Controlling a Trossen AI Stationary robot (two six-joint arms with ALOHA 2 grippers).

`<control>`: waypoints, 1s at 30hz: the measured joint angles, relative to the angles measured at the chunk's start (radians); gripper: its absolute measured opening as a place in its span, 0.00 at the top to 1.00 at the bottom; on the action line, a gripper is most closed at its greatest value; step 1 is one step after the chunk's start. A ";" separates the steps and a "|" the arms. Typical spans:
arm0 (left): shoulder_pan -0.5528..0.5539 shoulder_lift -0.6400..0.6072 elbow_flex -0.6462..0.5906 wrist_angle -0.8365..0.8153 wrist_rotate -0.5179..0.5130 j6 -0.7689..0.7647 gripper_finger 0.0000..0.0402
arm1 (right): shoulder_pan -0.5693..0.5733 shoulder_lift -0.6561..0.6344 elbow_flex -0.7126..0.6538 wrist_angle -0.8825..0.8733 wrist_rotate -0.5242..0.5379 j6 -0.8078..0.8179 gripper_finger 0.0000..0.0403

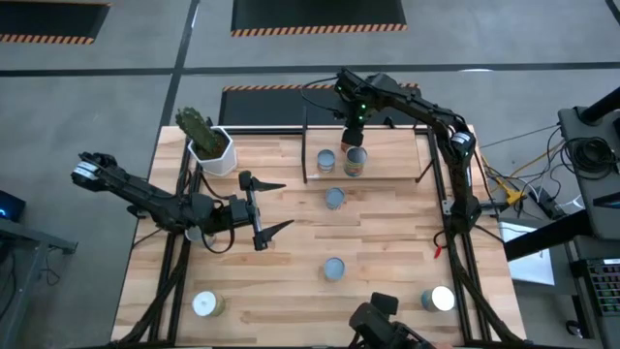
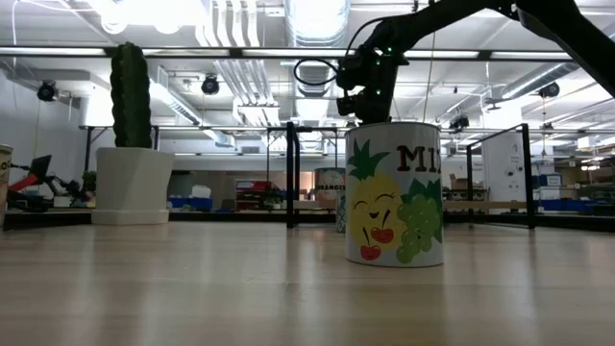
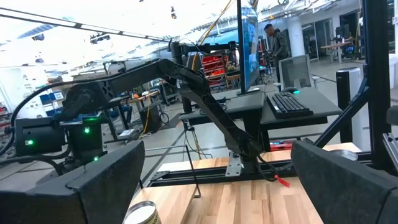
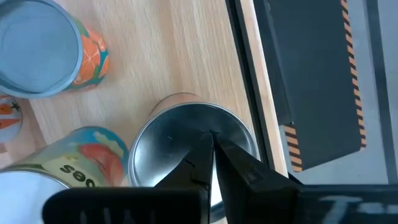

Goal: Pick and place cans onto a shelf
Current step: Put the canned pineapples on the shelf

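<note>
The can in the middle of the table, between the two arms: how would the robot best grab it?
Probably from straight above. That can stands upright with bare wood all round, so open fingers could drop either side of its round wall and pinch just below the top rim. The left gripper, already open, is the nearer one; the right gripper is over the shelf.

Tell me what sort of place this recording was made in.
Probably a robotics lab or industrial workshop. The low view shows exposed ceiling ducts and strip lighting; the left wrist view shows a desk with a keyboard and monitor, and a person farther back; the high view shows hazard-striped floor mats on a grey floor.
</note>
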 joint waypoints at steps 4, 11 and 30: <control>0.000 0.000 0.000 0.000 0.000 0.000 0.04 | 0.000 -0.001 -0.011 0.002 -0.001 0.000 0.98; 0.000 0.000 0.000 0.000 0.000 0.000 0.04 | 0.002 0.000 -0.002 -0.014 0.000 0.000 0.98; 0.000 0.000 0.000 0.000 0.000 0.000 0.04 | 0.013 0.003 0.010 -0.053 -0.035 0.020 0.98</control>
